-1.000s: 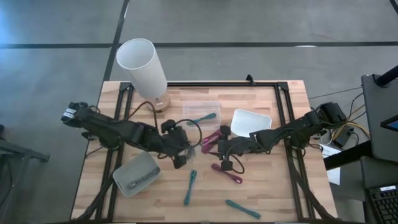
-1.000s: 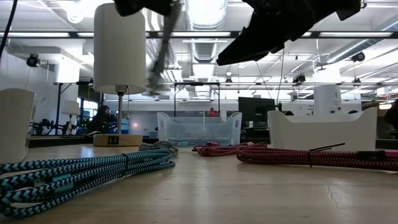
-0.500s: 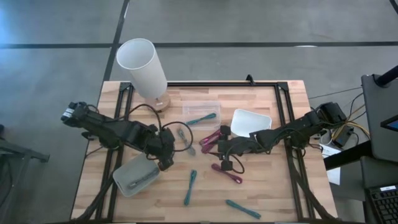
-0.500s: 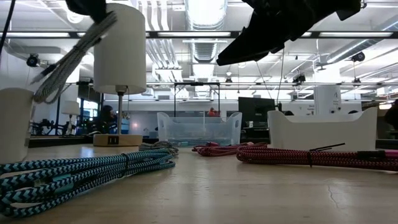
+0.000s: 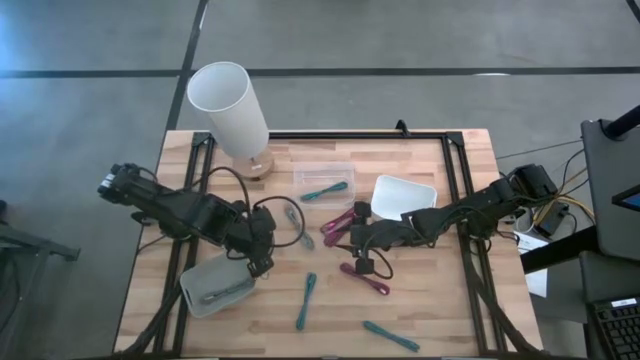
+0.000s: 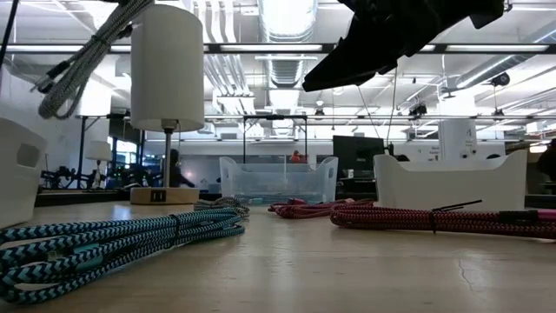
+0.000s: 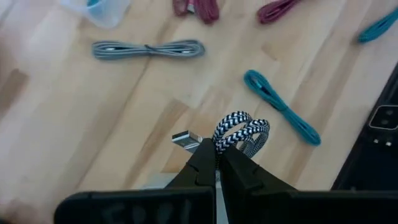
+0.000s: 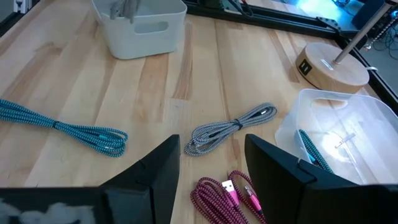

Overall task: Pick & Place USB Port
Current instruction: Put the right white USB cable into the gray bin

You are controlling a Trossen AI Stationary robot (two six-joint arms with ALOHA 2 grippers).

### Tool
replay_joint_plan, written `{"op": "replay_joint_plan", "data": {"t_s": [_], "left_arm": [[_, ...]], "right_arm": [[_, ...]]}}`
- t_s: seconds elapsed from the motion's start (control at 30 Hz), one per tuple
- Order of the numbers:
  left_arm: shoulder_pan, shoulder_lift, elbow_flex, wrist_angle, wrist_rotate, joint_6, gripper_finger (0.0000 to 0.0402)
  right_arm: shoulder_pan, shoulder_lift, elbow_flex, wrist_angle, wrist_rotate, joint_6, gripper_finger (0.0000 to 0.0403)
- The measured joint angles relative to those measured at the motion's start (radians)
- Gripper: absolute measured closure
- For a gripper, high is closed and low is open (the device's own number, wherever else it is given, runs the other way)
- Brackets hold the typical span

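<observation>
Teal cable bundle (image 6: 113,239) foremost on the table (image 6: 347,269), red cables (image 6: 434,217) behind.

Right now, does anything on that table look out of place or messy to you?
Nothing looks spilled or broken. Bundled cables lie scattered on the table: teal, red and grey. The left gripper holds a black-and-white cable in the air near the grey bin. The right gripper hangs open, empty.

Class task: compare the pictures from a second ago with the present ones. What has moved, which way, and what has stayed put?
The left pincer, shut on a black-and-white cable, has carried it from the table's middle toward the grey bin at the front left and now hangs by its rim. The right pincer stays open over the magenta cables. The grey cable, teal cables and lamp have not moved.
</observation>
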Motion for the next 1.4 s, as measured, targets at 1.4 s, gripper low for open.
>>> {"op": "replay_joint_plan", "data": {"t_s": [1.4], "left_arm": [[-0.056, -0.003, -0.606, 0.190, 0.397, -0.041, 0.0394]], "right_arm": [[0.000, 0.000, 0.000, -0.001, 0.000, 0.000, 0.0225]]}}
